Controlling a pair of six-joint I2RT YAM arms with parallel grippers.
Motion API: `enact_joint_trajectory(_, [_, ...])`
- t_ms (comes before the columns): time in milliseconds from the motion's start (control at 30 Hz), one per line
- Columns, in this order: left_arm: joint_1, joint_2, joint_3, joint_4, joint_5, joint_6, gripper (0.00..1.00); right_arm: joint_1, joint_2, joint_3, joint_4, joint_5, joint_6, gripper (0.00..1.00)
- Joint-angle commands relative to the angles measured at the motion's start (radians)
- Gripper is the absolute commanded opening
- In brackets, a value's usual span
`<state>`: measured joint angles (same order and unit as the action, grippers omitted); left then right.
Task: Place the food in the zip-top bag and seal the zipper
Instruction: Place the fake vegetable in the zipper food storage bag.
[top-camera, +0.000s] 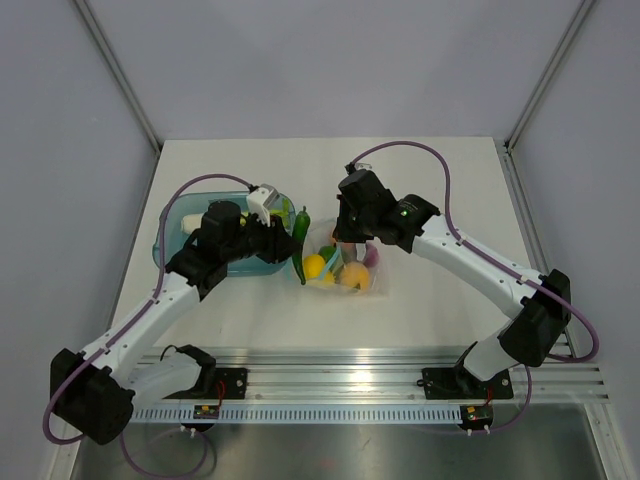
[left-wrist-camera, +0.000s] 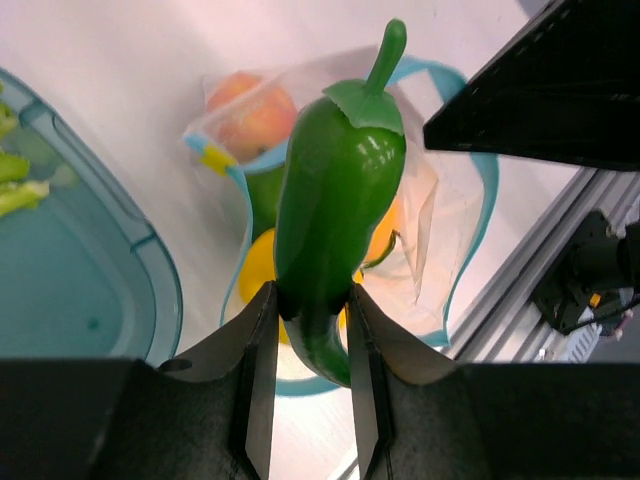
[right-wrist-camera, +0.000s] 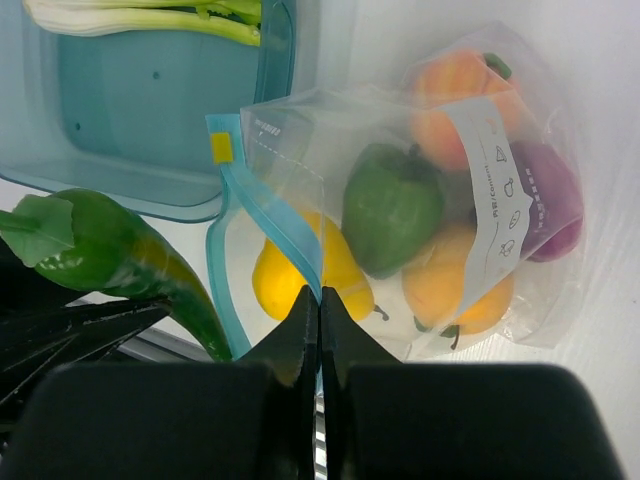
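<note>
My left gripper (left-wrist-camera: 308, 300) is shut on a long green pepper (left-wrist-camera: 335, 210), held just left of the bag's open mouth; the pepper also shows in the top view (top-camera: 302, 240) and the right wrist view (right-wrist-camera: 110, 250). The clear zip-top bag (right-wrist-camera: 470, 150) lies on the table with orange, green, yellow and purple food (right-wrist-camera: 390, 205) inside. My right gripper (right-wrist-camera: 320, 300) is shut on the light-blue zipper (right-wrist-camera: 275, 225) edge, holding the mouth up. Green stalks (right-wrist-camera: 150, 18) lie in the teal tray (right-wrist-camera: 150, 110).
The teal tray (top-camera: 170, 235) sits left of the bag under my left arm. The metal rail (top-camera: 380, 380) runs along the table's near edge. Grey walls close in the back and sides.
</note>
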<state>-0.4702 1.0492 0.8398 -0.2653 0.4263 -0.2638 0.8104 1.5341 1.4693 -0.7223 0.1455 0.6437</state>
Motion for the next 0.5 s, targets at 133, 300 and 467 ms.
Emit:
enact_joint_trajectory(133, [-0.059, 0.026, -0.013, 0.21, -0.05, -0.031, 0.0, 0.007, -0.026, 0.025, 0.024, 0.006, 0.011, 0.0])
enact_joint_trajectory(300, [-0.064, -0.003, -0.015, 0.23, -0.098, -0.009, 0.0, 0.009, -0.046, 0.014, 0.024, 0.022, 0.013, 0.0])
enact_joint_trajectory(467, [-0.064, -0.054, -0.03, 0.262, -0.148, -0.008, 0.0, 0.009, -0.045, 0.01, 0.027, 0.012, 0.017, 0.0])
